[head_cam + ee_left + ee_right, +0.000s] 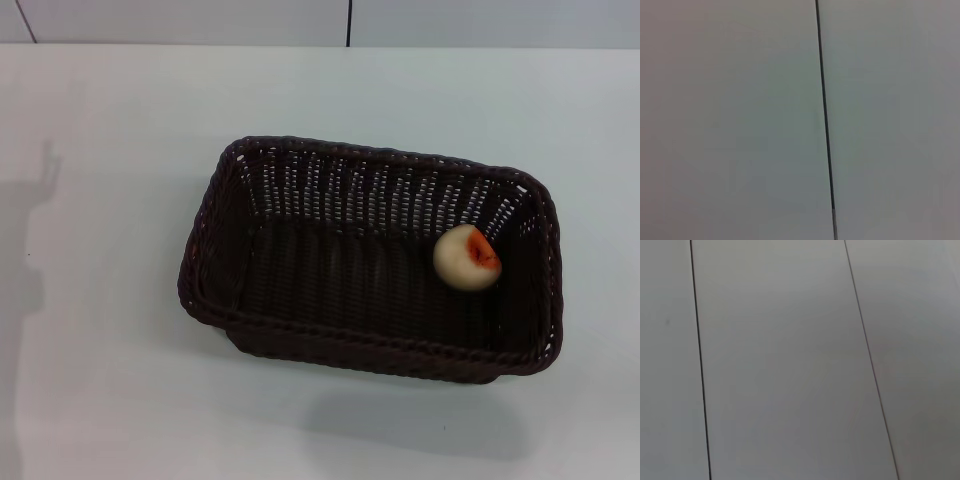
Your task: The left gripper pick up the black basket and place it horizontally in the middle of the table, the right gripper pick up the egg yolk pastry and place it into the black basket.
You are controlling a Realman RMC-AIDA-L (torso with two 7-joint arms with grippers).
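Note:
The black basket (300, 200) lies lengthwise across the middle of the white table (100, 380) in the head view, its long sides running left to right. The egg yolk pastry (466, 257), a pale cream ball with an orange-red patch, rests inside the basket near its right end. Neither gripper shows in any view. Both wrist views show only pale panels with thin dark seams.
A faint shadow (25, 250) falls on the table at the left edge of the head view. A wall with a dark vertical seam (349, 22) runs behind the table's far edge.

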